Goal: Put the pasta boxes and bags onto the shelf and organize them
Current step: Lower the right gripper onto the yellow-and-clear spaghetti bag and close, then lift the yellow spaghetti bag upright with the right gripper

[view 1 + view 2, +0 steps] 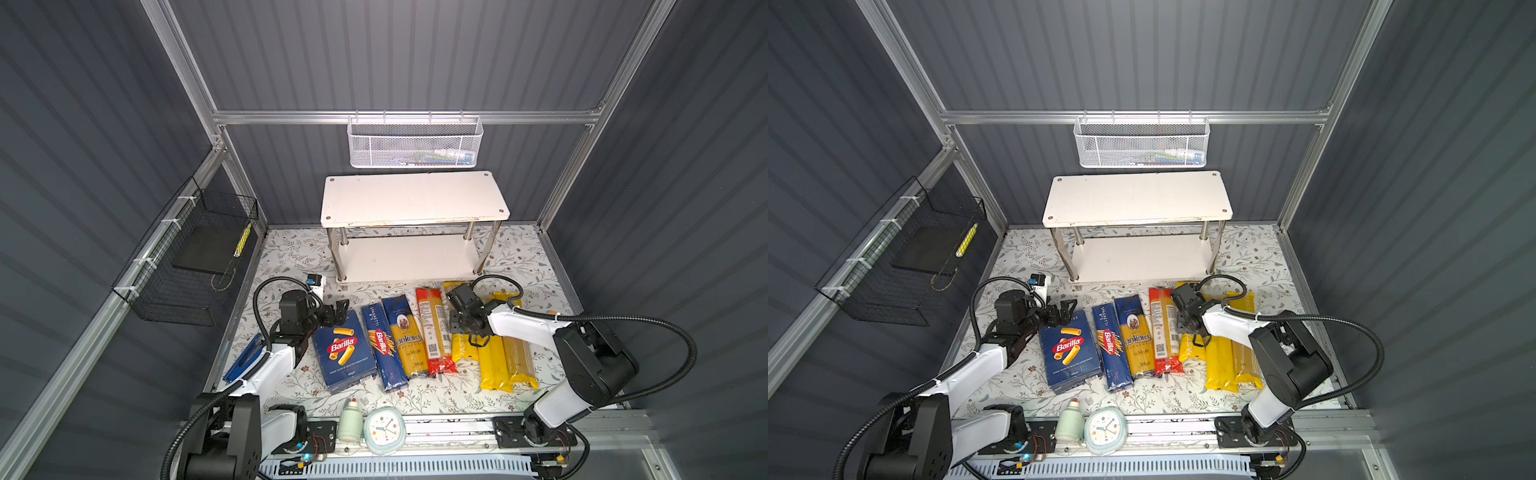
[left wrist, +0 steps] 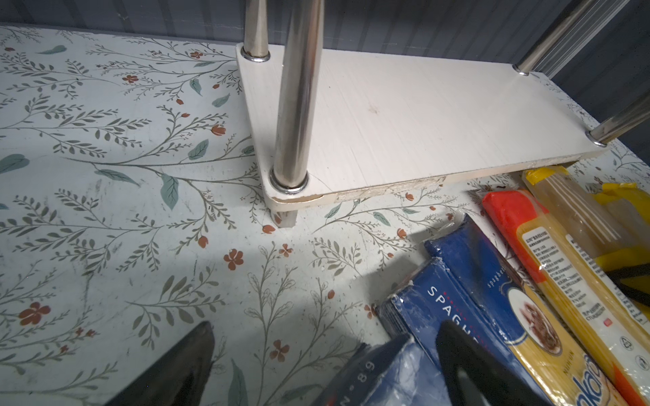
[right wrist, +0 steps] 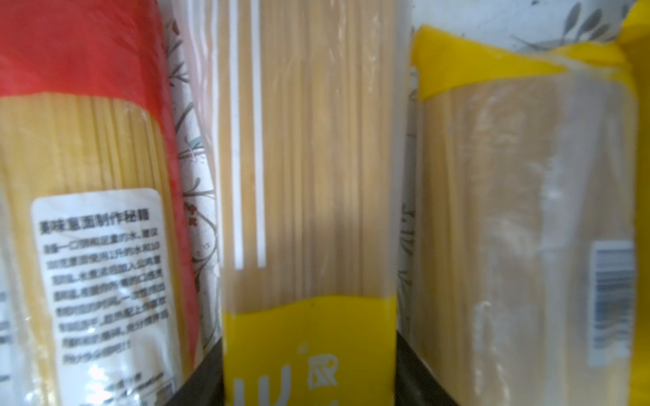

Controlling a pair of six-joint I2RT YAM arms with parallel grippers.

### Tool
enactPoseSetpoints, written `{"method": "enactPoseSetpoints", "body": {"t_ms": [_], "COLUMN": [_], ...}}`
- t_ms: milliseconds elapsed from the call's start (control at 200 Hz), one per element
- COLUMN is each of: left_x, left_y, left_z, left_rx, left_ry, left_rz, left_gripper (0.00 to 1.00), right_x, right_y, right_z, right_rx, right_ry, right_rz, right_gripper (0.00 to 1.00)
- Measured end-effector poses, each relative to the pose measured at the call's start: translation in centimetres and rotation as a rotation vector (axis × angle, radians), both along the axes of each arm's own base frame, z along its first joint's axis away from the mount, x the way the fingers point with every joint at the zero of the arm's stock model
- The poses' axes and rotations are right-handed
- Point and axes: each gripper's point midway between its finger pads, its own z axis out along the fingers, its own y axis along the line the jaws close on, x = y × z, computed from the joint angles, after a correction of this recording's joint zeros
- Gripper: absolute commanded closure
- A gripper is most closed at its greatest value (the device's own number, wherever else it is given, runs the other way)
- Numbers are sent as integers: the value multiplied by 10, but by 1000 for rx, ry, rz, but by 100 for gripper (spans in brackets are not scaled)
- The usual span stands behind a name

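The right gripper (image 3: 307, 355) sits low over the yellow spaghetti bag (image 3: 309, 175). One dark finger (image 3: 207, 372) lies along each long edge, with the bag between them. In the right wrist view the fingers meet the bag's sides, but I cannot tell whether they are squeezing it, and the bag lies flat. The red spaghetti bag (image 3: 88, 140) lies just beside it on one side and a second yellow bag (image 3: 527, 211) on the other. A third yellow bag (image 1: 519, 357) lies beyond that.

The left gripper (image 1: 337, 311) has its jaws spread wide and holds nothing. It hovers at the far end of the wide Barilla rigatoni box (image 1: 343, 353), and in the left wrist view a corner of that box shows between the fingers.

In both top views the packs form one row from left to right. The rigatoni box comes first, then the narrow Barilla spaghetti box (image 1: 382, 349) and the ankara bag (image 1: 407, 336). The red bag and the three yellow bags follow. All seven lie lengthwise on the floral tabletop (image 1: 291, 257), just in front of the white two-tier shelf (image 1: 415, 199), which stands against the back wall.
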Motion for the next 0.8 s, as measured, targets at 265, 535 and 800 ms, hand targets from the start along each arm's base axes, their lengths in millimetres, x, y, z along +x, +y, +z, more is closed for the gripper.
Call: {"method": "enactPoseSetpoints", "body": {"t_ms": [265, 535, 800], "left_x": [1, 1, 0], "left_y": [0, 0, 1], "left_z": [1, 1, 1], "left_rx": [0, 1, -12], "left_ry": [-3, -3, 31], "left_rz": [1, 2, 13], "left_gripper": [1, 1, 1], "right_x": [-3, -8, -15], "right_y": [-1, -1, 1], "right_z": [3, 7, 12], "right_rx": [25, 50, 80], "right_ry": [-29, -38, -36], "right_rz": [-10, -7, 9], "right_gripper": [58, 69, 74]}}
